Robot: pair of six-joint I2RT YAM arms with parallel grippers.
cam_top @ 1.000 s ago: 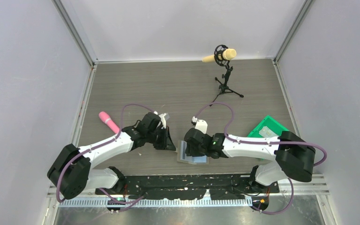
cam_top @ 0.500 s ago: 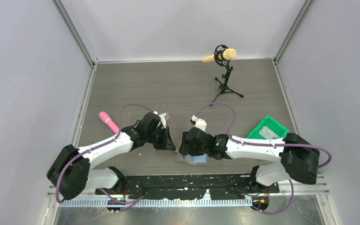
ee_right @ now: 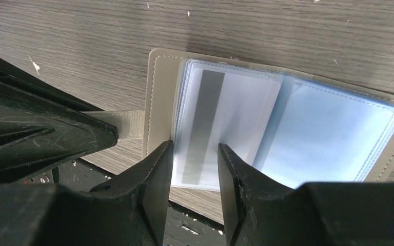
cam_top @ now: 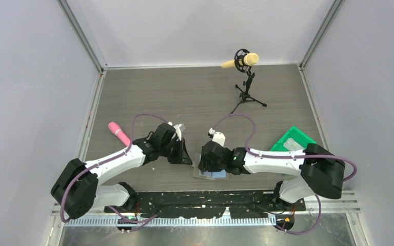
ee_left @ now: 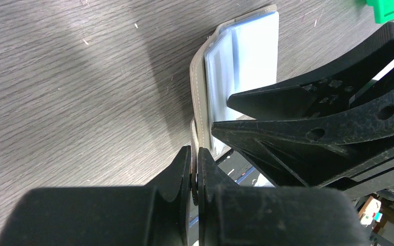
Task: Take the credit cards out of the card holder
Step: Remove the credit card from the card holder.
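At near desk edge, pinning strap of card holder in shut left claw, straddling striped credit card with half-open right claw; next: pinch edge, slide out

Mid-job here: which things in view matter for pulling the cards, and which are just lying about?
Job: card holder, striped card in its pocket, left fingers shut on its strap, right fingers open over the card, green bin, likely for cards.
Lying about: pink cylinder, microphone on stand.
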